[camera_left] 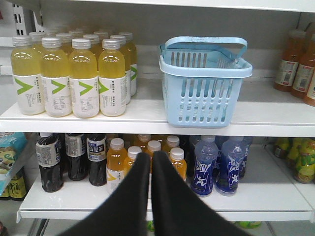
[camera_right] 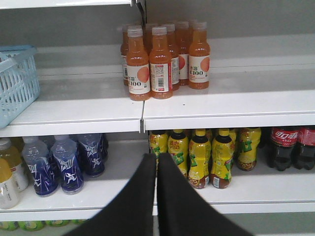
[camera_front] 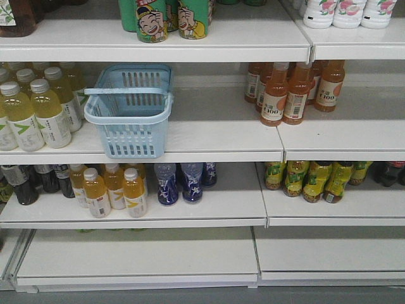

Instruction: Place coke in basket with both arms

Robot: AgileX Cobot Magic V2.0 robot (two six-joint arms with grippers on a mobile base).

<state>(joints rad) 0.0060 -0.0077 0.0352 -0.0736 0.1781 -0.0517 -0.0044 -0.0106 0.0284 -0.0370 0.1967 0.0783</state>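
No red coke can shows in any of the 3 views. The dark cola bottles (camera_right: 290, 145) with red labels, at 3 o'clock on the lower shelf in the right wrist view, are the coke to be placed. The left jaws are pressed tip to tip, with only a hairline between the tapered black points, and hold nothing. The right jaws are likewise closed and empty.

The basket (camera_left: 202, 98) sits on the middle shelf (camera_front: 221, 136), at 1 o'clock from the left jaws and far off at 10 o'clock from the right jaws, so the left arm looks nearer to it. Its long axis runs 9 to 3, across the shelf, mouth up (the handle seems to cross the rim, though the angle makes that hard to judge). It is light blue moulded plastic with slotted walls and a smooth rim. Glossy yellow bottles (camera_left: 74, 73) stand at its 9 o'clock, and orange bottles (camera_right: 162, 59) stand well apart at its 3 o'clock.
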